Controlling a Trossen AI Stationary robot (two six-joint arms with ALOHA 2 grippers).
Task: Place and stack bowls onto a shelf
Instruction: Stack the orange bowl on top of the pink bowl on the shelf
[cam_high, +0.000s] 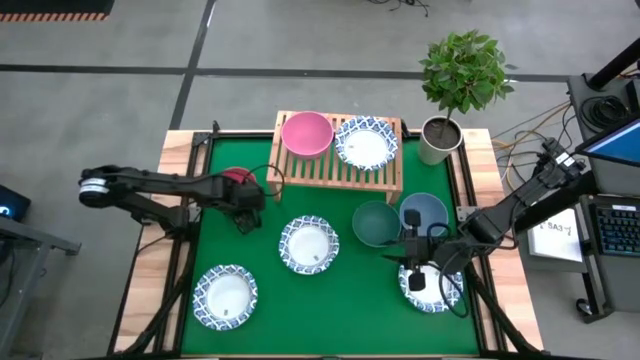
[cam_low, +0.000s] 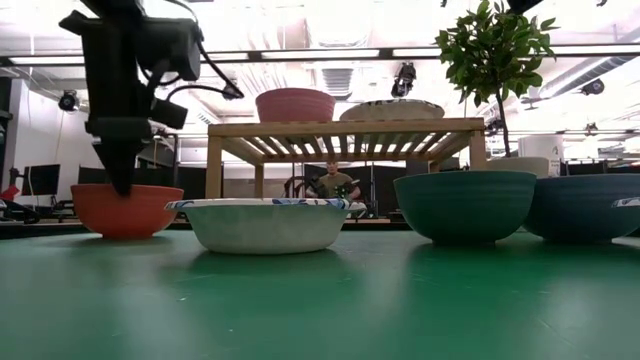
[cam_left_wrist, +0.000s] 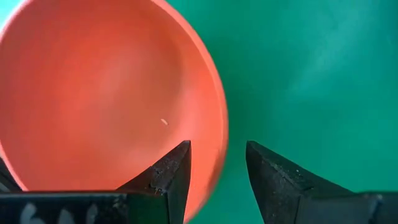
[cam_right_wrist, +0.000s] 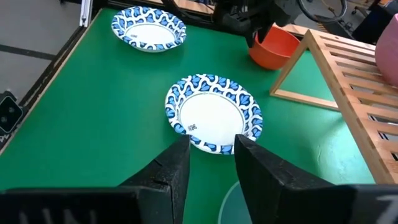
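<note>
White bowl (cam_low: 268, 222) fronts shelf (cam_low: 345, 128).

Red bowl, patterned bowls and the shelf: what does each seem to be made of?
The red bowl, whose rim sits between the left gripper's open fingers, looks like smooth matte plastic: even colour, soft sheen, thin rim. The patterned bowls, such as the middle one, look like paper or thin plastic, going by the flat printed blue rim; I can't tell which. The shelf is pale unpainted wood with visible slats.

The shelf (cam_high: 338, 160) is pale slatted wood; the red bowl (cam_left_wrist: 106, 93) looks smooth and matt; the table (cam_high: 330, 300) has green cloth.
</note>
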